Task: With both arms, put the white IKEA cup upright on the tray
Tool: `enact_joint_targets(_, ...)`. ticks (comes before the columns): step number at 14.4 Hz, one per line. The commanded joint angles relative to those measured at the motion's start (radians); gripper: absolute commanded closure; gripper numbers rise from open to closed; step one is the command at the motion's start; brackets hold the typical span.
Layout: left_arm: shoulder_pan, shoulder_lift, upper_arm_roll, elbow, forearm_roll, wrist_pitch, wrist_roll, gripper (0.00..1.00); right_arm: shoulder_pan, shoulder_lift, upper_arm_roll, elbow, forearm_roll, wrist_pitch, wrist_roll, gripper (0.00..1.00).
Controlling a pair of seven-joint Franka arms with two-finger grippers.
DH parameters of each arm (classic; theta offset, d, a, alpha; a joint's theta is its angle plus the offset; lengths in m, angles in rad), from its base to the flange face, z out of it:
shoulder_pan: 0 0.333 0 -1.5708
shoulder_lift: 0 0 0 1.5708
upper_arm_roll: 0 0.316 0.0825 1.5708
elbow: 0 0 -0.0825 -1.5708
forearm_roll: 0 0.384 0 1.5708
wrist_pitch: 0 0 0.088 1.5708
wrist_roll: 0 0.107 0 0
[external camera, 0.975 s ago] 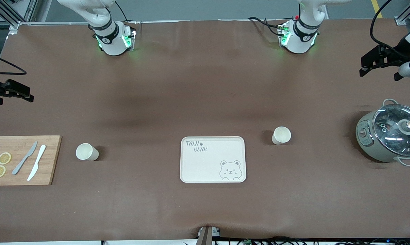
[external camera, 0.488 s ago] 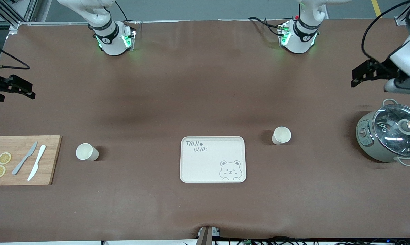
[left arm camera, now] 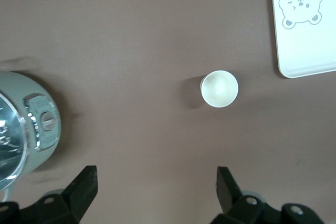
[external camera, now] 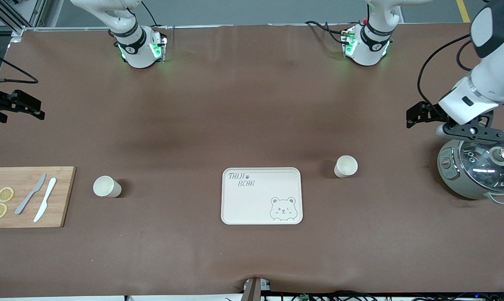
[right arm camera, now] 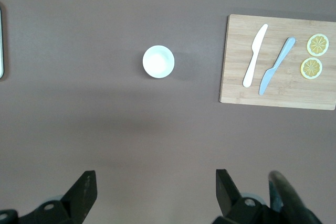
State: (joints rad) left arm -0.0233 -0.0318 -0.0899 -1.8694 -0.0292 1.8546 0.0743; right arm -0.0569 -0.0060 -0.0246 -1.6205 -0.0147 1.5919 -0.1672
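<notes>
Tray (external camera: pixel 262 196): cream, rounded corners, raised rim, bear face and "TAIJI BEAR" lettering; lies flat at centre of the front view, slightly below the middle. Nothing on it. One end also shows in the left wrist view (left arm camera: pixel 307 24).

Cup A (external camera: pixel 346 166): white, upright, mouth up, on the table just beside the tray toward the left arm's end, a little higher in the front view than the tray's middle. Apart from the tray. Seen from above in the left wrist view (left arm camera: pixel 219 88).

Cup B (external camera: pixel 106 186): white, upright, on the table between the tray and the board, lower-middle of the front view toward the right arm's end. Seen in the right wrist view (right arm camera: pixel 158 61).

Board (external camera: pixel 28 196): wooden, lower edge region of the front view at the right arm's end; bears a grey knife (external camera: pixel 30 194), a white knife (external camera: pixel 45 199) and two lemon slices (external camera: pixel 1 202).

Pot (external camera: pixel 479 167): grey-green, glass lid with knob, at the left arm's end.

Left gripper (left arm camera: pixel 157 187): in the air over the table beside the pot, fingers spread wide, holding nothing.

Right gripper (right arm camera: pixel 155 187): in the air at the table edge at the right arm's end, fingers spread wide, holding nothing.
</notes>
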Motion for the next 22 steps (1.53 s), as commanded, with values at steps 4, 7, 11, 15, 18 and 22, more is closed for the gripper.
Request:
enact_joint_targets(4,0.005,-0.071,-0.028,-0.247,-0.041,0.196,-0.007,0.0,-0.001,-0.02,0.003,0.002,-0.014,-0.016,0.012,0.0)
enact_joint_targets(7,0.003,-0.06,-0.053,-0.351,-0.041,0.352,-0.008,0.0,0.003,-0.014,0.006,0.002,-0.013,-0.013,0.014,0.0)
enact_joint_targets(11,0.002,0.032,-0.097,-0.399,-0.041,0.541,-0.056,0.0,0.015,0.007,0.006,0.002,-0.008,-0.001,0.012,0.0)
enact_joint_targets(15,-0.003,0.124,-0.106,-0.39,-0.04,0.655,-0.062,0.0,0.015,0.03,0.006,0.002,0.002,-0.01,0.003,0.0)
enact_joint_targets(18,-0.003,0.167,-0.106,-0.389,-0.035,0.718,-0.062,0.0,0.023,0.069,0.008,0.001,0.007,0.077,-0.008,0.0)
enact_joint_targets(22,-0.004,0.246,-0.105,-0.389,-0.031,0.824,-0.06,0.0,0.028,0.162,0.005,0.007,0.004,0.123,-0.074,0.0)
